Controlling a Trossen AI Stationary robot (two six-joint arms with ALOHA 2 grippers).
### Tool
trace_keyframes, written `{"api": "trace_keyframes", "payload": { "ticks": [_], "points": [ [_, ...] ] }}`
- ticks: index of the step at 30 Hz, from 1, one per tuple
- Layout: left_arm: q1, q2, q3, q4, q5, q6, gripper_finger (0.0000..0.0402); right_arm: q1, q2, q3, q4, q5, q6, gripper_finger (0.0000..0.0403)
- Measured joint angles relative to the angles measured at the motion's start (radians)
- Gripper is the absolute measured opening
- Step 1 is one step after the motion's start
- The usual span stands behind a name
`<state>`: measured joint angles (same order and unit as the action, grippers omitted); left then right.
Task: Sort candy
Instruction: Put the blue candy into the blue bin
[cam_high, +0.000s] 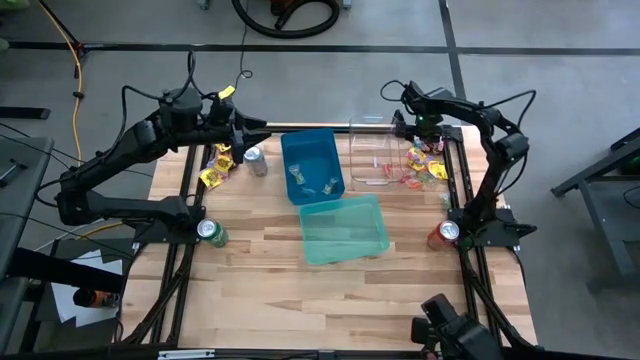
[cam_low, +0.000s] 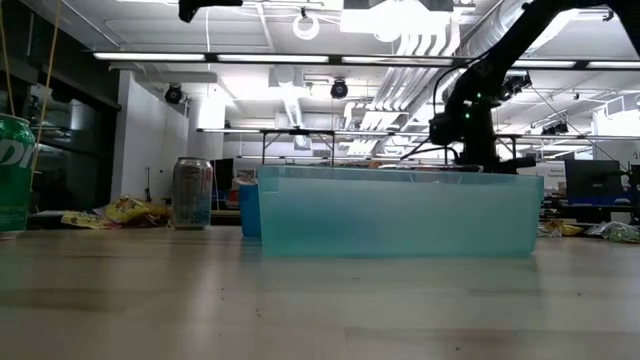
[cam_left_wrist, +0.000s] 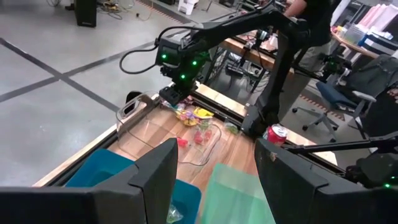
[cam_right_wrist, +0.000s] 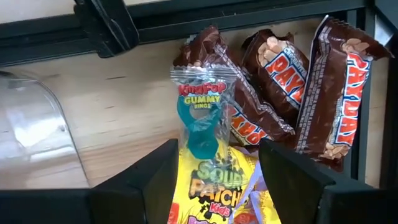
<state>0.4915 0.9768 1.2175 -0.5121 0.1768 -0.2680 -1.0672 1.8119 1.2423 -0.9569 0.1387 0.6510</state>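
My right gripper (cam_high: 420, 130) hangs open over the candy pile (cam_high: 422, 165) at the table's far right, beside the clear bin (cam_high: 365, 170). In its wrist view the fingers of the right gripper (cam_right_wrist: 217, 162) stand on either side of a yellow packet (cam_right_wrist: 211, 183). A clear packet with a blue gummy ring (cam_right_wrist: 202, 115) lies on top of it, with brown bars (cam_right_wrist: 298, 81) beyond. My left gripper (cam_high: 262, 128) is open and holds nothing, raised by the blue bin's (cam_high: 290, 170) far left corner. A second candy pile (cam_high: 216, 168) lies at the far left.
A few sweets (cam_high: 315, 185) lie in the blue bin. The teal bin (cam_high: 305, 235) sits nearer, mid-table. A silver can (cam_high: 256, 160) stands by the left pile, a green can (cam_high: 212, 232) at the left rail and a red can (cam_high: 447, 233) at the right rail.
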Motion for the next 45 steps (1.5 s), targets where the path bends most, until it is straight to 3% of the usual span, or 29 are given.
{"api": "trace_keyframes", "payload": {
  "ticks": [5,12,19,26,29,33,40,45],
  "points": [
    [0.0,0.0,0.0,0.0,0.0,0.0,0.0202,0.0,0.002,0.0,-0.001,0.007,-0.005,0.0159],
    [0.0,0.0,0.0,0.0,0.0,0.0,0.0202,0.001,0.002,0.0,-0.011,0.008,-0.056,0.0012],
    [0.0,0.0,0.0,0.0,0.0,-0.01,0.0202,0.001,-0.03,-0.002,-0.012,0.009,-0.109,0.0004],
    [0.0,0.0,0.0,0.001,-0.016,-0.009,0.0202,0.059,-0.272,-0.002,0.05,0.014,-0.173,0.0002],
    [0.0,0.0,0.0,0.001,-0.044,-0.009,0.0202,0.123,-0.387,-0.002,0.113,-0.079,-0.187,0.0001],
    [-0.001,0.0,0.0,0.001,-0.047,-0.009,0.0202,0.297,-0.463,0.0,0.243,-0.152,-0.178,0.0001],
    [-0.001,0.0,0.0,0.001,-0.047,-0.01,0.0202,0.634,-0.373,0.0,0.504,-0.148,-0.117,0.0],
    [-0.001,0.0,0.0,0.001,-0.048,-0.01,0.0202,0.747,-0.243,0.0,0.629,-0.147,-0.109,0.0]
  ]
}}
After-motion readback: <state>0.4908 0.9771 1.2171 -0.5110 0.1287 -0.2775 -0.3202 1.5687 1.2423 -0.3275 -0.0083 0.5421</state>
